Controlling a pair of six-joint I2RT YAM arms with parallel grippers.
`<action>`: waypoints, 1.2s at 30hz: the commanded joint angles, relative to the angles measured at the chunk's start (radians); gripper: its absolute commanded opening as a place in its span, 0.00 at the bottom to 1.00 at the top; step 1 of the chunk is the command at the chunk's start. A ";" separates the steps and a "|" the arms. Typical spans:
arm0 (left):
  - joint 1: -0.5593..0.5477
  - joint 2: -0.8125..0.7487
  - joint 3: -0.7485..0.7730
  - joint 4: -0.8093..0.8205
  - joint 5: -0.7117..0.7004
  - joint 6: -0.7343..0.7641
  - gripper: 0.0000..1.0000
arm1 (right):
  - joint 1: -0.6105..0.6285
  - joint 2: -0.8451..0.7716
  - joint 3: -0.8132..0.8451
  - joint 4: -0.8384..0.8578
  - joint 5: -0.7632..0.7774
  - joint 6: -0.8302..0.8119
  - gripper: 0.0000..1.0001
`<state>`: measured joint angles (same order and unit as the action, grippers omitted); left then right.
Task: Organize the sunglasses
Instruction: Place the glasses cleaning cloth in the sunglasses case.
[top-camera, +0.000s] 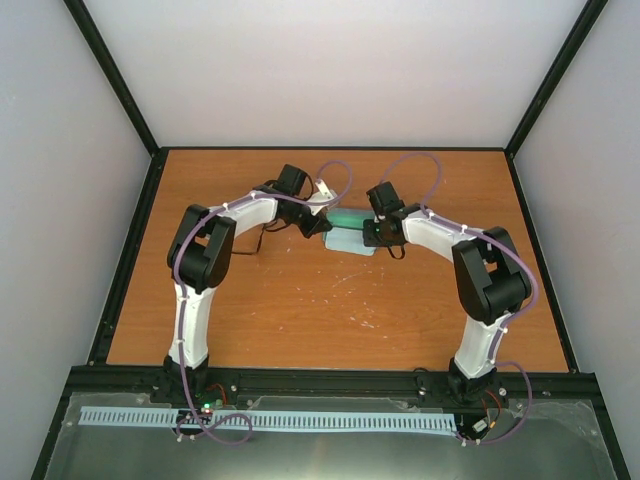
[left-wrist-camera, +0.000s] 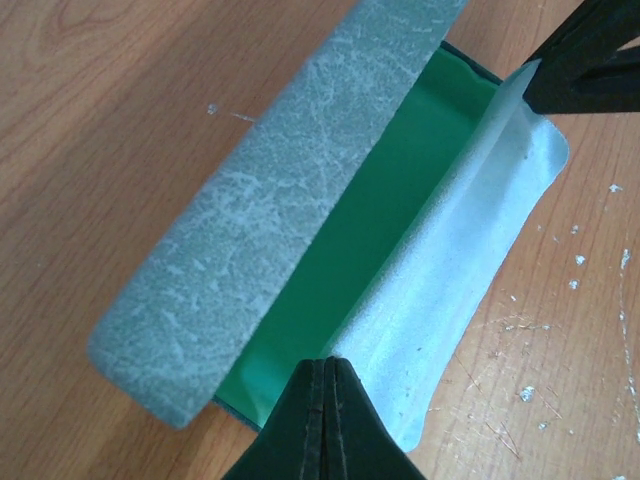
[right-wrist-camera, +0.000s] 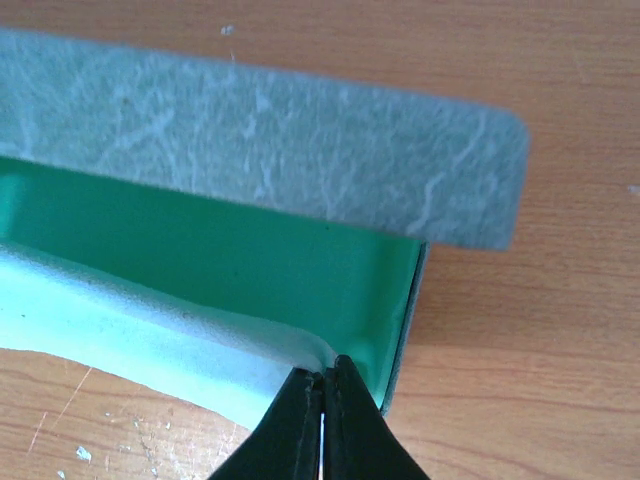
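Note:
The grey-blue case (left-wrist-camera: 250, 200) lies open on the table, its green lining (left-wrist-camera: 380, 190) showing; it also shows in the right wrist view (right-wrist-camera: 270, 150) and from above (top-camera: 348, 232). A light-blue cloth (left-wrist-camera: 470, 230) drapes over the case's near side and part of the lining. My left gripper (left-wrist-camera: 328, 362) is shut on one corner of the cloth. My right gripper (right-wrist-camera: 328, 372) is shut on the other corner of the cloth (right-wrist-camera: 150, 340). Both grippers (top-camera: 318, 222) (top-camera: 378, 232) sit at the case's two ends. The sunglasses are hidden.
The wooden table (top-camera: 300, 300) has white scuffs near its middle. Black frame rails (top-camera: 130, 250) border it left, right and front. White walls stand behind.

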<state>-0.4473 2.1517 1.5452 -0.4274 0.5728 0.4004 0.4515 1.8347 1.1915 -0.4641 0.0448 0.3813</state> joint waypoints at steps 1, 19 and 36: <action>-0.001 0.016 0.054 -0.012 0.000 0.015 0.00 | -0.016 0.025 0.041 -0.003 0.011 -0.011 0.03; -0.001 0.056 0.079 0.033 -0.024 -0.013 0.00 | -0.024 0.100 0.098 -0.015 0.036 -0.010 0.03; -0.004 0.068 0.075 0.069 -0.038 -0.032 0.01 | -0.024 0.116 0.111 -0.004 0.079 0.007 0.03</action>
<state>-0.4473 2.1925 1.5833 -0.3801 0.5415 0.3828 0.4351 1.9362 1.2770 -0.4747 0.0872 0.3782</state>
